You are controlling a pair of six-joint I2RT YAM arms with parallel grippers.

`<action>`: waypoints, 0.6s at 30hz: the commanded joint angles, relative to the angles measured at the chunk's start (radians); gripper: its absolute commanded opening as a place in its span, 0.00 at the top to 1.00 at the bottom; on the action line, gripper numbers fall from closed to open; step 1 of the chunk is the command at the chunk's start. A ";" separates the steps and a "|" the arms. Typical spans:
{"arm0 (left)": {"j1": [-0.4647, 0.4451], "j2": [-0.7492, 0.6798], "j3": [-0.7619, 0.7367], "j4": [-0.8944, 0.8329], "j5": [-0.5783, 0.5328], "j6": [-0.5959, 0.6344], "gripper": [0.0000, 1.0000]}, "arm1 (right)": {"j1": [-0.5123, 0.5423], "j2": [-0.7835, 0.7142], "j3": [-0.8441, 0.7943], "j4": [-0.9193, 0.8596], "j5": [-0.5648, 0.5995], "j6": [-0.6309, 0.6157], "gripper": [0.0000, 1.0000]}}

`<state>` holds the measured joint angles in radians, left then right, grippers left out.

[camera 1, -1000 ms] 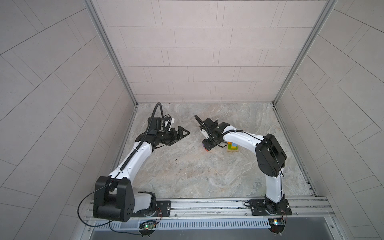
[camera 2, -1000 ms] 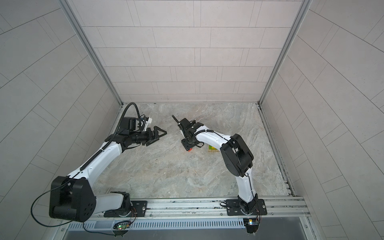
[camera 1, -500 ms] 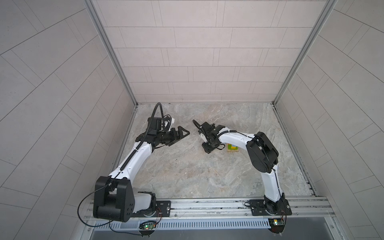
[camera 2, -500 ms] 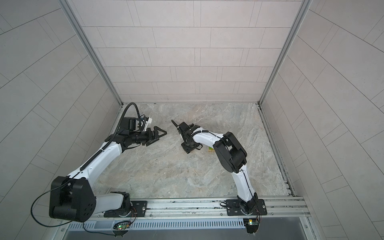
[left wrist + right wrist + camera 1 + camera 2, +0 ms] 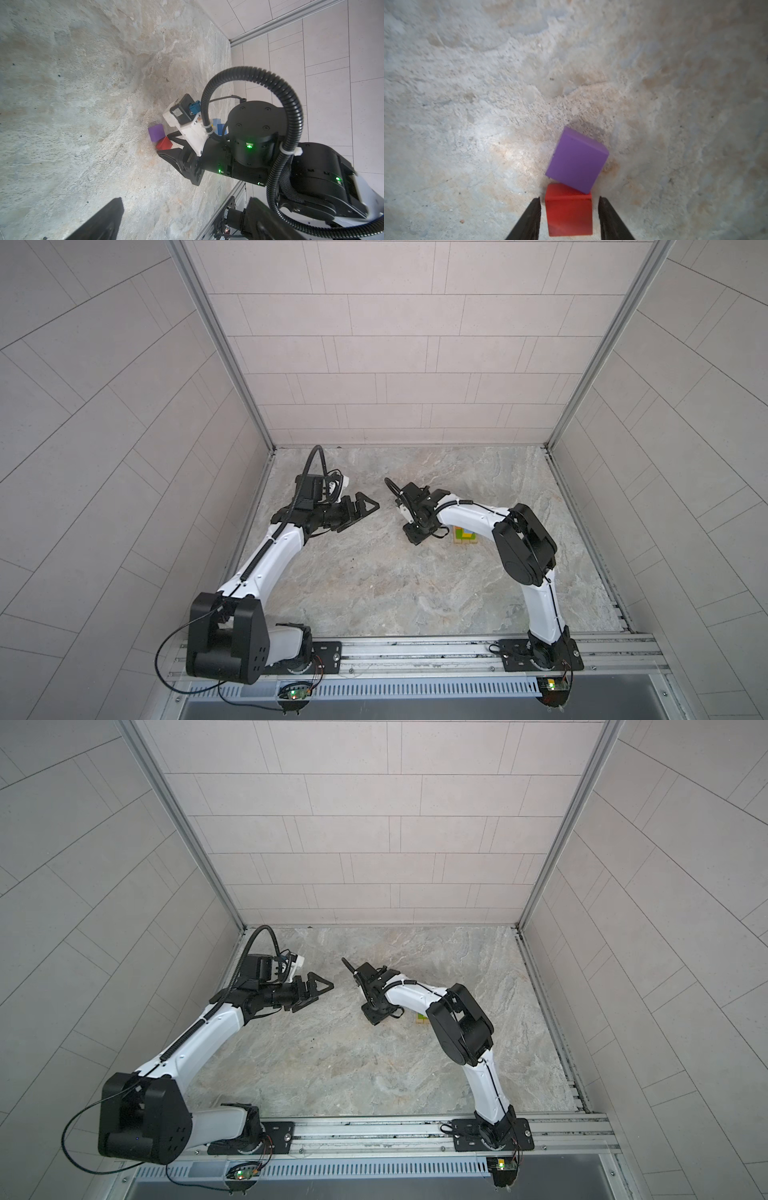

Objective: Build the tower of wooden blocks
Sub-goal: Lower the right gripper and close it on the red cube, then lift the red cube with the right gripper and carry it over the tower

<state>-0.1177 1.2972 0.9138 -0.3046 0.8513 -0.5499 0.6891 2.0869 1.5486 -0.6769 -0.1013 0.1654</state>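
The tower (image 5: 464, 534) is partly up. It's standing on the stone table (image 5: 374, 593) just beside my right forearm. From above I'm seeing a tan base with green, yellow and light-blue oblongs on it. It's too small in both top views for me to count its layers. I'm judging the lower courses done and the cubes left to place.

My right gripper (image 5: 569, 197) is straddling the red cube (image 5: 569, 216), near the tower on its left in a top view. There's one finger on each side and a thin strip of table showing between each finger and the wood. So the jaws are apart and not clamped yet. The red cube is sitting flat and square to my fingers, with matte paint and crisp edges.

The purple cube (image 5: 576, 160) is touching it at one corner, just past my fingertips and turned askew. I can't tell whether it's leaning on the red one or only butting against it. That corner could drag along when I'm lifting.

My left gripper (image 5: 365, 512) is hanging over the table well apart from the blocks, jaws spread wide and holding nothing.
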 commanded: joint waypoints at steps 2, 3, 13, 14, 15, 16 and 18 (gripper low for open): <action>0.009 -0.024 0.002 -0.011 0.002 0.012 0.00 | 0.006 0.019 0.013 -0.010 0.008 -0.007 0.58; 0.010 -0.024 0.002 -0.012 0.002 0.013 0.00 | 0.006 0.020 0.013 -0.011 0.008 -0.005 0.59; 0.010 -0.024 0.002 -0.012 0.002 0.015 0.00 | 0.005 0.015 0.013 -0.013 0.003 0.015 0.68; 0.009 -0.024 0.002 -0.011 0.002 0.015 0.01 | 0.005 0.014 0.014 -0.015 -0.002 0.017 0.69; 0.009 -0.024 0.002 -0.011 0.002 0.015 0.01 | 0.003 0.011 0.016 -0.016 -0.006 0.021 0.69; 0.009 -0.024 0.002 -0.011 0.001 0.015 0.00 | 0.004 0.007 0.016 -0.019 -0.007 0.027 0.69; 0.010 -0.023 0.003 -0.011 0.002 0.015 0.01 | 0.001 -0.004 0.019 -0.027 -0.009 0.046 0.71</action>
<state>-0.1135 1.2972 0.9138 -0.3092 0.8509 -0.5495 0.6891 2.0872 1.5501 -0.6781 -0.1051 0.1898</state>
